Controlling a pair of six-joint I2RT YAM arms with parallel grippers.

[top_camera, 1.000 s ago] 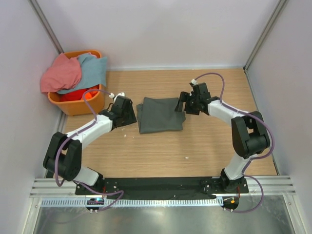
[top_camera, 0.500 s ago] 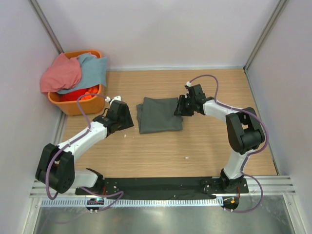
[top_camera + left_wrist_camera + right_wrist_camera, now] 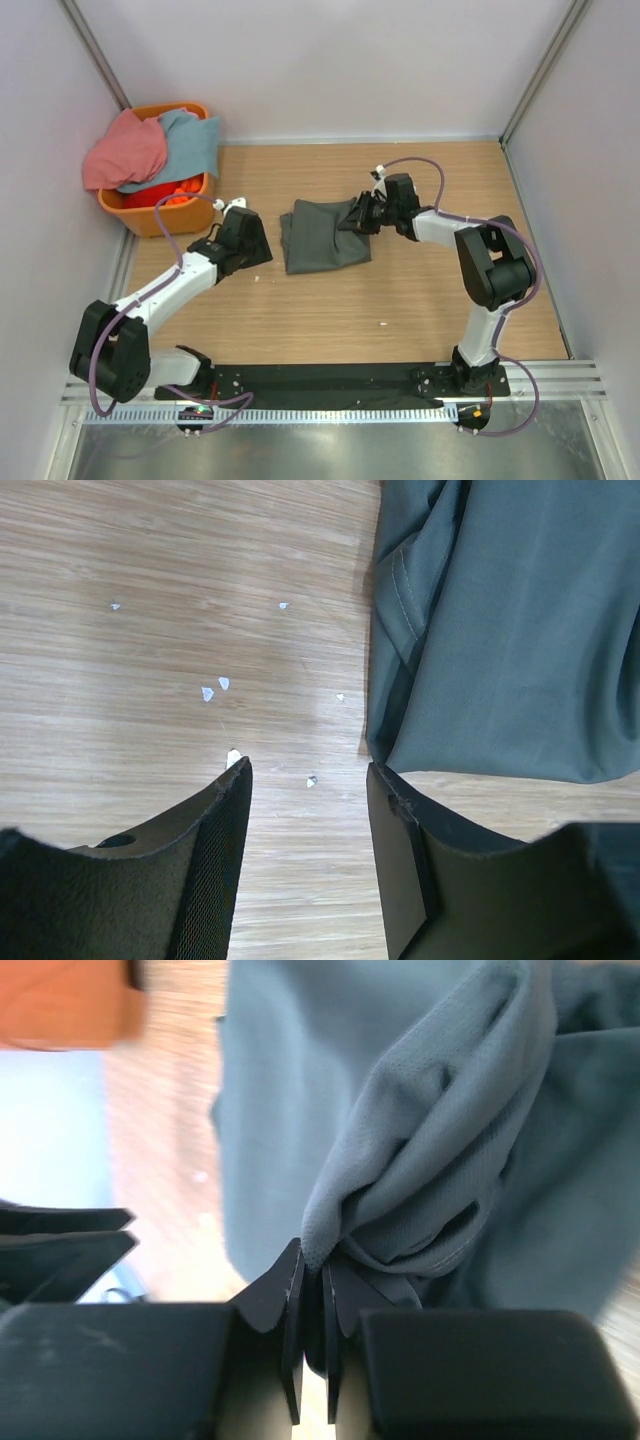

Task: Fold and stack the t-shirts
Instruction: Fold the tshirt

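We see our right end effector (image 3: 312, 1260) pinching the edge of the half-folded dark grey t-shirt (image 3: 325, 240) on the tabletop (image 3: 330, 310), our left end effector (image 3: 308, 780) open beside it, and the pink t-shirt (image 3: 125, 152) and blue t-shirt (image 3: 192, 140) not yet folded in the orange basket (image 3: 165, 222).

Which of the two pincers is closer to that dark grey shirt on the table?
The right pincer: it pinches the shirt's right edge. The left pincer hovers open beside its left edge.
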